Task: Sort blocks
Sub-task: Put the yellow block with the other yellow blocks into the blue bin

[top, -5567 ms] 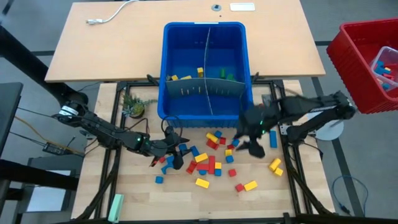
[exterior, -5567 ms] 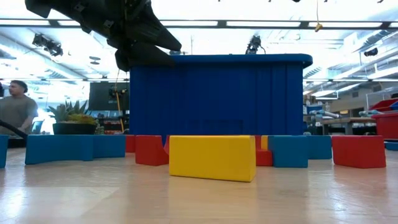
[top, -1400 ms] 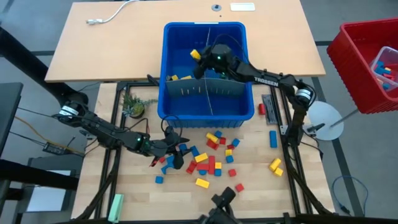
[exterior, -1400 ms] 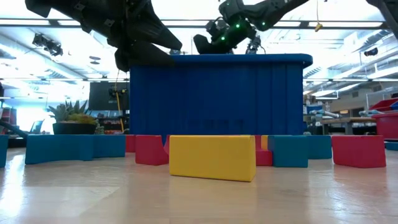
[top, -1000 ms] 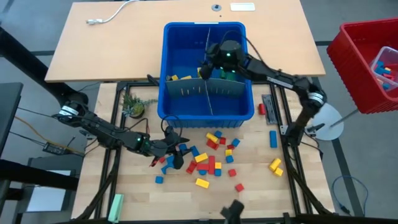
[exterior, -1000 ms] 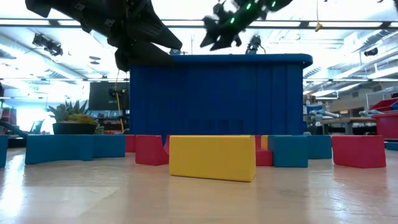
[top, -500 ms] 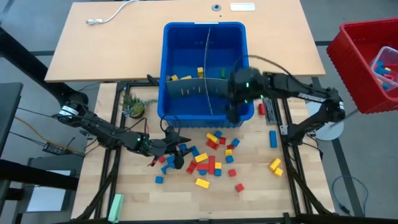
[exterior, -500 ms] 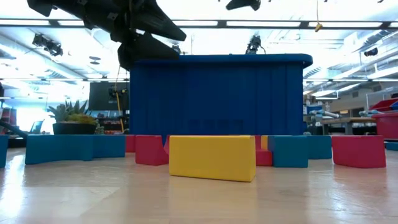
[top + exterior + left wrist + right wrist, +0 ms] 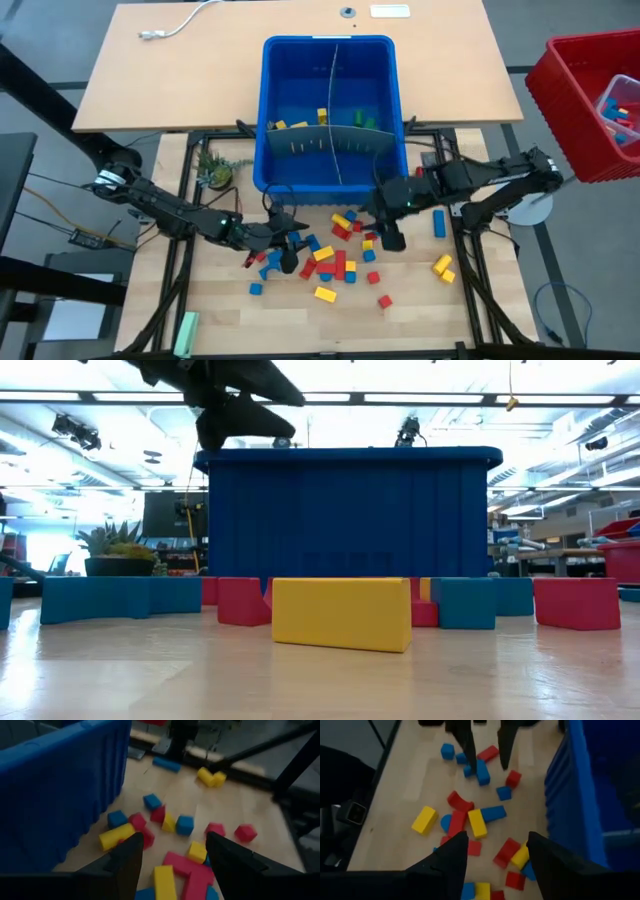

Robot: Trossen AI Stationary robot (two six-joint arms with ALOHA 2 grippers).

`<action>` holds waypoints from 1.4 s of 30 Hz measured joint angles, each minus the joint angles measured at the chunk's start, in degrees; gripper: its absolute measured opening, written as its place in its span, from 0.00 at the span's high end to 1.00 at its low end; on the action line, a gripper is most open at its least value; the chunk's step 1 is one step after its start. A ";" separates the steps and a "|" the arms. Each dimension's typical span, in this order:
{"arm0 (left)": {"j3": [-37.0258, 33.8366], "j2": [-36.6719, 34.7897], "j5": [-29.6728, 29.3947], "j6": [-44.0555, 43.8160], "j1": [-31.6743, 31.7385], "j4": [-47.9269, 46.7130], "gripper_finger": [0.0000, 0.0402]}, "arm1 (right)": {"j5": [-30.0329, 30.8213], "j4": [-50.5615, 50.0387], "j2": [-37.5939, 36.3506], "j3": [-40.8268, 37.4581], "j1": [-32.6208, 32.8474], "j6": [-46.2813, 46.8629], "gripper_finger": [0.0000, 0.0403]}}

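Several red, yellow and blue blocks [image 9: 340, 255] lie scattered on the wooden table in front of the blue bin [image 9: 330, 165]. A few yellow [image 9: 322, 117] and green [image 9: 362, 120] blocks lie inside the bin. My left gripper [image 9: 287, 252] hovers open over the left part of the scatter; in the left wrist view [image 9: 172, 865] nothing is between its fingers. My right gripper [image 9: 391, 237] hovers open above the scatter's right part, slanting down; in the right wrist view [image 9: 495, 862] it is empty above red and yellow blocks [image 9: 512, 852].
A small potted plant [image 9: 215, 172] stands left of the bin. A red bin [image 9: 590, 100] sits at the far right, a white cable [image 9: 175, 25] on the far desk. A pale green bar [image 9: 186, 330] lies near left. Single blue [image 9: 439, 222] and yellow [image 9: 443, 267] blocks lie right.
My right gripper has swung from above the blue bin toward the table's near edge and now slants down over the blocks in front of the bin. My left gripper has risen a little above the blocks. A yellow block has gone from the table; the other blocks have stayed in place.
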 joint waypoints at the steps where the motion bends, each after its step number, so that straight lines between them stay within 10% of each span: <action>1: 1.17 0.00 0.08 -0.04 0.00 -3.34 0.44 | 0.85 0.95 -0.50 -1.61 0.78 1.03 0.53; 11: 8.78 -0.02 6.98 -7.57 -0.07 -28.60 0.44 | 3.65 14.09 -3.84 -17.94 5.38 10.22 0.55; 29: 9.89 18.62 14.53 4.61 2.79 -6.32 0.45 | 4.47 32.93 -2.66 -32.27 7.78 16.46 0.56; 42: 34.04 36.17 17.40 4.58 6.88 -30.36 0.45 | 4.02 32.61 -2.64 -33.14 10.68 23.26 0.57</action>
